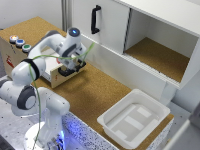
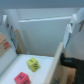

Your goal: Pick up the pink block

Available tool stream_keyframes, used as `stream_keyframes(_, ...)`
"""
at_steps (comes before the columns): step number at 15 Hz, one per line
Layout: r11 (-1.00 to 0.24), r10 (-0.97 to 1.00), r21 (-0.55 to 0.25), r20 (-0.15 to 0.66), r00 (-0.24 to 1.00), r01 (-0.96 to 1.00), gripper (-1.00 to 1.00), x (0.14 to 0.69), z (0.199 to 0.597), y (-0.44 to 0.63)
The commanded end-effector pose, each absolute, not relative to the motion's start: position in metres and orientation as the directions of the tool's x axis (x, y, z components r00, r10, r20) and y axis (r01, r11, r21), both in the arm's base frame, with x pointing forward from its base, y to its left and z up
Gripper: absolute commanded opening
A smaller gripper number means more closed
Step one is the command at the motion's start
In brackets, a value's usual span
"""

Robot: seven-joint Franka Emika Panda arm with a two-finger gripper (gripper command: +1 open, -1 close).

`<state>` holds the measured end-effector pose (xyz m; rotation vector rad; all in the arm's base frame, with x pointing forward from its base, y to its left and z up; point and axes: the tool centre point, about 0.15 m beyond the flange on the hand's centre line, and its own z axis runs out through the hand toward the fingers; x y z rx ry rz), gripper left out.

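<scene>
The pink block [image 2: 21, 77] lies on the pale floor of an open drawer [image 2: 12, 62], just beside a yellow cube [image 2: 33, 64]. Above them the pincer [image 2: 42, 20] hangs with its fingers spread wide, holding nothing, over the cork worktop [image 1: 95, 90].

- Exterior view: bright, even light, soft overall and low in resolution; edges look smeared.
- The cabinet [image 1: 160, 55] recess is shaded towards its back; the cork table [image 1: 95, 92] is evenly lit.
- A blue glow shows at the arm [image 1: 35, 95] base and on its wrist.
- The white bin [image 1: 134, 120] is near overexposed, with faint shadows inside.
- Wrist view: strongly blurred and pixelated; the pink block [image 2: 21, 77] and yellow cube [image 2: 33, 64] have fuzzy edges, with a dark corner beside them.
</scene>
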<state>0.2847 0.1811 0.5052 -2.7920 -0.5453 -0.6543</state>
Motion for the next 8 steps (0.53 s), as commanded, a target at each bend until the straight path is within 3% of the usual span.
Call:
stream_keyframes(1,-0.784,0.615,0.162,0.327,0.717,0.599,1.0,0.281,0.521,0.263)
stream_keyframes(3,-0.729,0.68,0.168,0.282,0.676,0.663,1.0,0.281,0.507,0.28)
stream_keyframes(6,-0.609,0.784,0.12,0.237,0.573,0.784,1.0,0.28,0.486,0.304)
stream_keyframes(7,-0.564,0.808,0.047,0.239,0.539,0.824,1.0,0.28,0.478,0.311)
stream_keyframes(8,-0.53,0.839,0.065,0.187,0.512,0.845,1.0,0.28,0.468,0.322)
